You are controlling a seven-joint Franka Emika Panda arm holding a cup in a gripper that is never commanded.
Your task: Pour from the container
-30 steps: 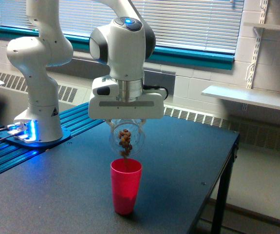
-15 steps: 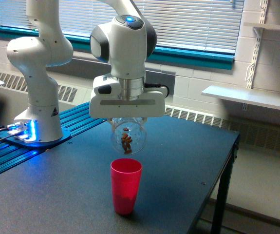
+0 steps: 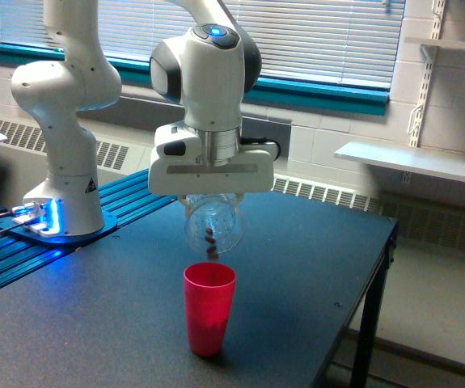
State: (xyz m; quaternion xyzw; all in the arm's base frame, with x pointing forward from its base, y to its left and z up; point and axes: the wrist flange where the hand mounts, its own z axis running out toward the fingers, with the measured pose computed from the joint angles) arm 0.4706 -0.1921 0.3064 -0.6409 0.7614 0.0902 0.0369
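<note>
- Exterior view: no readable writing; only a small dark triangular sticker on the white robot base point(image 3: 69, 182) at left of frame.
- Small clear rounded jar point(image 3: 213, 226) at frame centre, tipped mouth-down, with a few brown nut-like pieces low inside.
- Directly above, and apart from, the upright red plastic cup point(image 3: 209, 308) on the dark tabletop point(image 3: 297, 275).
- White arm with its gripper point(image 3: 211, 202) pointing roughly sideways, clamped around the jar's upper part.

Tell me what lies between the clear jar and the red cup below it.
In the exterior view, only a bare gap separates the clear jar from the red cup; a brown piece sits at the jar's lower edge.
</note>
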